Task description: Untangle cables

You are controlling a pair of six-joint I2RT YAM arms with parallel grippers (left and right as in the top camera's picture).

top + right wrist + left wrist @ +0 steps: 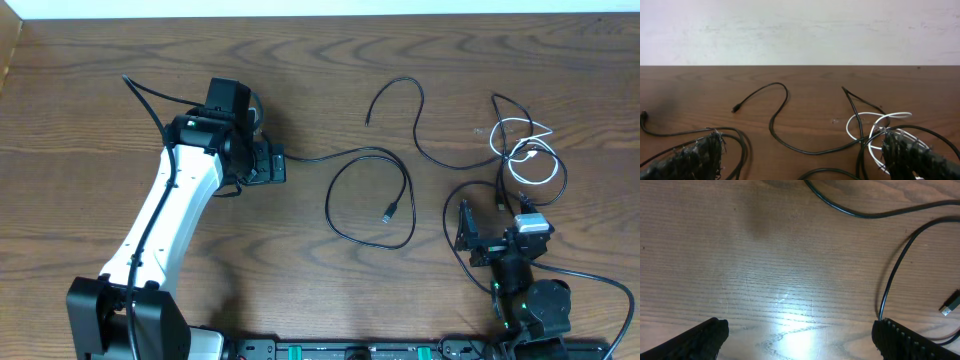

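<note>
The cables lay in three groups. One black looped cable [407,188] lay by itself, just to the right of the left claw [800,335]. One strand passed close by that claw's right finger, and its plug end lay free further to the right. A second black curved cable [418,120] was spread out well ahead of the right claw [800,150] and slightly to its left. Its near end ran on into the tangle [520,150]. That tangle sat just ahead of the right claw, toward its right finger. There the white cable [875,115] coiled in small loops with black cables crossing through it. Which strand passed over which was too fine to tell.

Both claws stood wide apart and held nothing. The left claw hovered over bare table [100,100], and the right claw sat about as high, with cables running near both its fingers.

By my reading, the job was partly done. The looped cable looked separated and the curved one mostly so. The white and black knot was the work left, and the right claw was the one placed to take it up.
</note>
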